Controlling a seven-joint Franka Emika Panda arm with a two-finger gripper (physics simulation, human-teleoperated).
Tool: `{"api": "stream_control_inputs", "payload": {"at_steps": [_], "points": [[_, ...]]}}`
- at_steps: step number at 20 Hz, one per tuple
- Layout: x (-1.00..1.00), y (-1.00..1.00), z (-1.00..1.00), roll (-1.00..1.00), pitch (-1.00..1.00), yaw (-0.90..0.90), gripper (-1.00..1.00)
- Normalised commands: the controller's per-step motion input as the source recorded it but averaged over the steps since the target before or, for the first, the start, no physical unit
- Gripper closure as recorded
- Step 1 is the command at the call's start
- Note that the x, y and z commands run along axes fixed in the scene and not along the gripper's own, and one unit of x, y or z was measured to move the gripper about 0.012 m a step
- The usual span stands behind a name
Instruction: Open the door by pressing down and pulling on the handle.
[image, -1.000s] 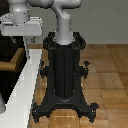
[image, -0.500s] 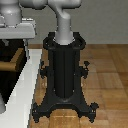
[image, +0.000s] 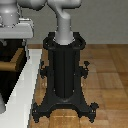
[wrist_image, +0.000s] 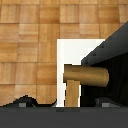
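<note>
The door is a dark brown-black panel set in a white frame. In the exterior view it shows as a dark strip at the left edge. The tan handle sticks out from the panel as a short round bar with a cross piece below it. It also shows in the exterior view. My gripper is open, with its two dark fingertips wide apart on either side of the handle and not touching it. In the exterior view the grey hand hangs just above the handle.
The robot's black pedestal base stands on the wooden floor, to the exterior view's right of the white frame. The grey arm reaches from the pedestal top over to the door.
</note>
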Motion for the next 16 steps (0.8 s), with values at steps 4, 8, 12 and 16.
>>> {"api": "stream_control_inputs", "payload": {"at_steps": [4,8,12,16], "points": [[0.0,0.0,0.0,-0.04,0.0,0.0,-1.0],[0.0,0.0,0.0,-0.04,0.0,0.0,-1.0],[0.0,0.0,0.0,-0.08,0.0,0.0,-1.0],[0.0,0.0,0.0,-0.04,0.0,0.0,-1.0]]}}
